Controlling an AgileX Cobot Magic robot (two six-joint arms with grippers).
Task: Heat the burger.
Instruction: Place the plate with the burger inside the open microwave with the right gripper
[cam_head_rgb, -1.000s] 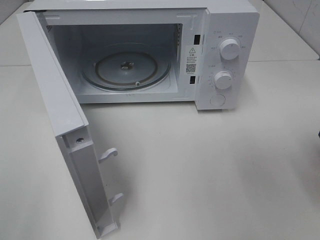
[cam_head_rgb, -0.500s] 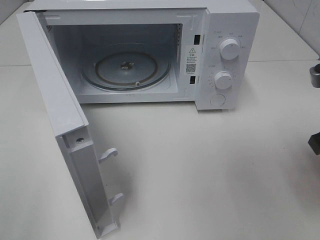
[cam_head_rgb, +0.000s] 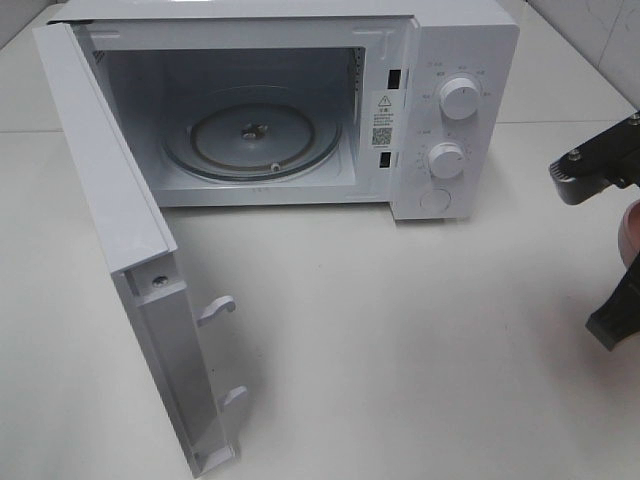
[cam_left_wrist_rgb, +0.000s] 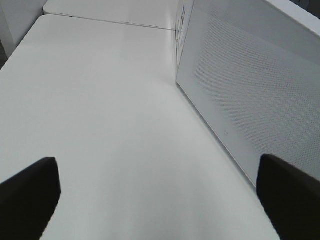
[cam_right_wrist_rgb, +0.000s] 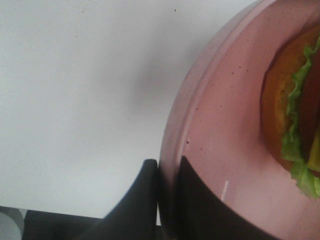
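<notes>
The right tool (cam_right_wrist_rgb: 167, 172) is clamped shut on the rim of a pink plate (cam_right_wrist_rgb: 225, 150), on which the burger (cam_right_wrist_rgb: 280, 115) is carried, by the right edge of the tabletop (cam_head_rgb: 400, 350). The left tool (cam_left_wrist_rgb: 160, 200) is spread wide, with nothing held. The microwave (cam_head_rgb: 450, 60) door (cam_head_rgb: 100, 170) is swung open.

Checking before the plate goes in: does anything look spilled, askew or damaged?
Nothing stands out. The burger sits on the pink plate, its rim pinched by the right gripper; the microwave door stands open, turntable bare.
</notes>
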